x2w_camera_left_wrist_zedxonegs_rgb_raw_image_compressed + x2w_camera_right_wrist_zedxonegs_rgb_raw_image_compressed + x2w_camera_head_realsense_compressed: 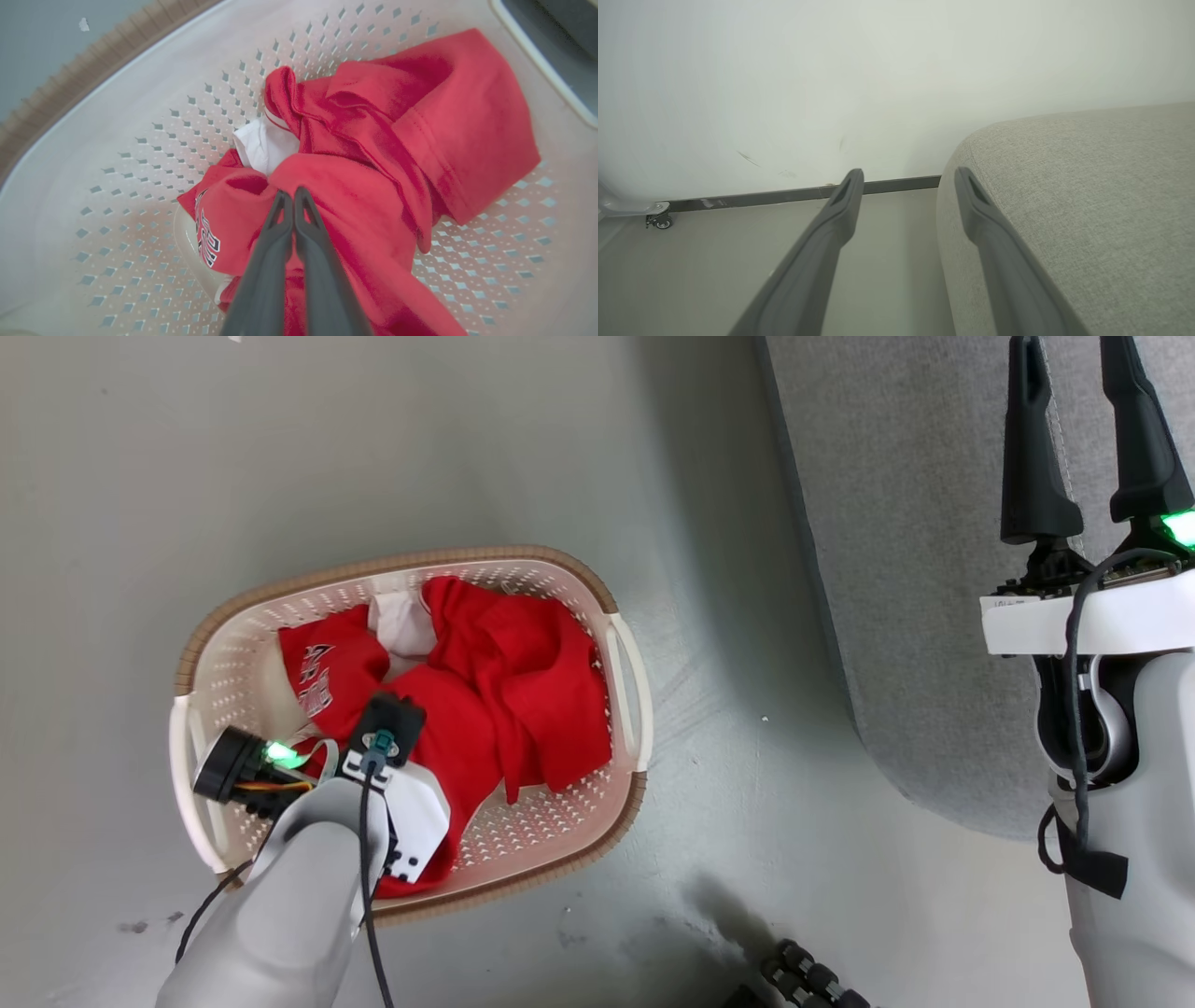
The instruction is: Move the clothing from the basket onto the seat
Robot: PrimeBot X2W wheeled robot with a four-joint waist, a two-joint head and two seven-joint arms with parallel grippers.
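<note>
Basket [233,665] holds red clothing [515,695], left jaws seemingly pinching it; right jaws spread.

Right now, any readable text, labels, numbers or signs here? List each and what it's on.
Print on the red shirt in the basket: dark-and-white block characters, creased, not readable.
White label on the right arm's wrist bracket: print too small to read.
No other lettering can be read.

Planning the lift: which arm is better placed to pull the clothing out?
Left. The left gripper is shut on the clothing in the basket; the right gripper stands open beside the seat.
</note>
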